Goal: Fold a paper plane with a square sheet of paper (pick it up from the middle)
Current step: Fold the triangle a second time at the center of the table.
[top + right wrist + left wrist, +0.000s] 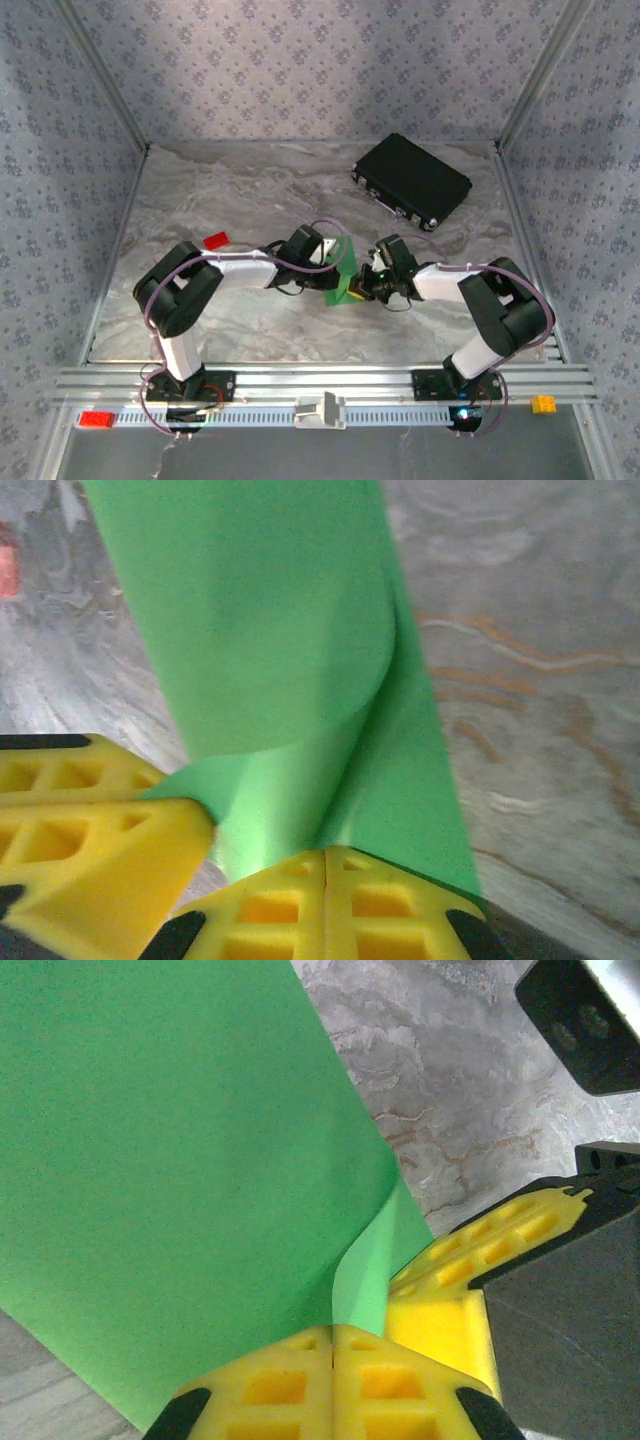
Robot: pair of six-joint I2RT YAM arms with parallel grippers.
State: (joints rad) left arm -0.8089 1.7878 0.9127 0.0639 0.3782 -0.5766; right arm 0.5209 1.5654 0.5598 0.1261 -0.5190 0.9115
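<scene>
The square sheet of paper [346, 272] is bright green and hangs bent between my two grippers over the middle of the marble table. My left gripper [333, 1332] is shut, its yellow fingers pinching the sheet's near edge, and the paper [170, 1160] spreads up and to the left. My right gripper [326, 852] is also shut on the paper [280, 620], which curls into a soft roll above it. The right gripper's fingers [470, 1260] sit close beside the left one. In the top view the left gripper [338, 262] and the right gripper [362, 286] meet at the sheet.
A black rectangular case [412, 180] lies at the back right. A small red block [216, 241] sits on the table just beyond the left arm. On the front rail are a red block [97, 419] and an orange block [543, 403].
</scene>
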